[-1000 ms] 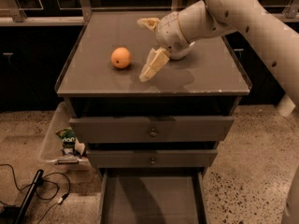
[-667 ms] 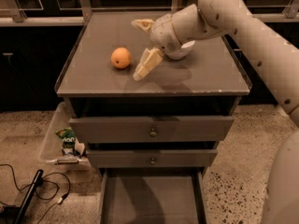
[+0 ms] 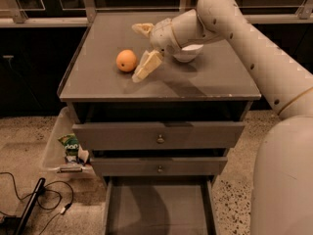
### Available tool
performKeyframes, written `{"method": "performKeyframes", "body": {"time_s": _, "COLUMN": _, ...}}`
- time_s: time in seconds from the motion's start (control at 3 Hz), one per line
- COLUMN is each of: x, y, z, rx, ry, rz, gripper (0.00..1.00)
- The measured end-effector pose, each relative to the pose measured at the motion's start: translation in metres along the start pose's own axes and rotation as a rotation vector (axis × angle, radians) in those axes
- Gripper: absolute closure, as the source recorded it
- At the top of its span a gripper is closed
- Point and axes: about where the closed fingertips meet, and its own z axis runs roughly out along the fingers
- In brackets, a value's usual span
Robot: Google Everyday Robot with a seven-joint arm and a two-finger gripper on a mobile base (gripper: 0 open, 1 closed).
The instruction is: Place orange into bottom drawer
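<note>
Hovering just beside the orange (image 3: 126,60), your claw (image 3: 141,48) gaped wide, seemingly pre-grasp; next you needed to close around it.

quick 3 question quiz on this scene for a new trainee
1. True or false: the orange already lies in the bottom drawer.
2. The gripper is: A) open, over the cabinet top right beside the orange; B) shut on the orange; C) down inside the bottom drawer.
3. Fill in: the drawer that stands pulled out is the ______ one.

Key: 1. False; the orange sits on the cabinet top. 2. A. 3. bottom.
</note>
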Motion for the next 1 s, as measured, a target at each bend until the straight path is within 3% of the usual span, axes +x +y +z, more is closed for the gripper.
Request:
{"method": "performKeyframes", "body": {"time_s": 0.67, "x": 0.023, "y": -0.007, "z": 0.028, "rx": -0.042, "ry": 0.074, "rz": 0.096, "gripper": 0.00}}
{"method": "performKeyframes", "body": {"time_s": 1.0, "x": 0.028, "y": -0.011, "z": 0.040, "rx": -0.073, "ry": 0.075, "rz": 0.141, "gripper": 0.00}}
